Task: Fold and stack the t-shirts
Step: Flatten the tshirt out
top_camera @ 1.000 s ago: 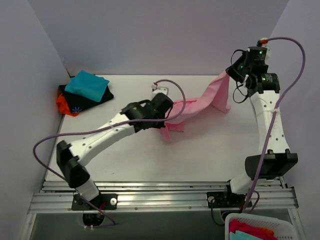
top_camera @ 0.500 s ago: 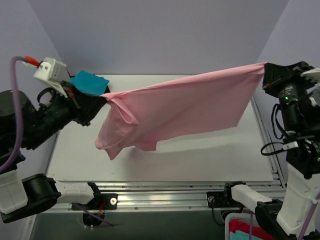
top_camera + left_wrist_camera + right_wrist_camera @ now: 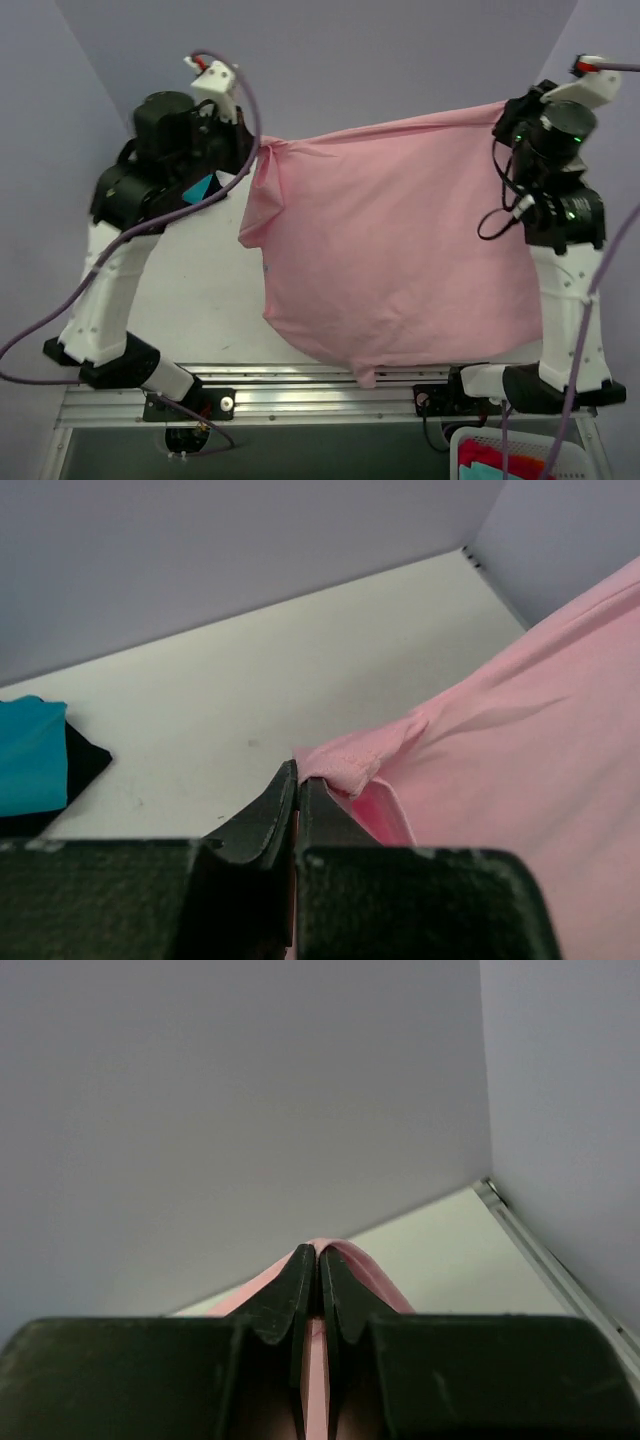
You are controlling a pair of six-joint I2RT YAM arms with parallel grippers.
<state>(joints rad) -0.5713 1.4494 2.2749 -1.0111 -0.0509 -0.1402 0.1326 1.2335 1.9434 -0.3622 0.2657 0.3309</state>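
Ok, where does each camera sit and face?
Top external: above, behind the bases, looking down; both arms show, pink t-shirt stretched between them.
Left wrist: past the shut left end effector, across the table to the teal t-shirt.
Right wrist: past the shut right end effector toward the back wall.
All share the pink t-shirt.

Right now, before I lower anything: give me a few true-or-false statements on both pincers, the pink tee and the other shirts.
1. The left pincer grips the pink t-shirt. True.
2. The right pincer is open and empty. False: it is shut on the same shirt.
3. The pink t-shirt is already folded. False: it hangs spread open between the two pincers.
4. A teal t-shirt lies on a black t-shirt. True.
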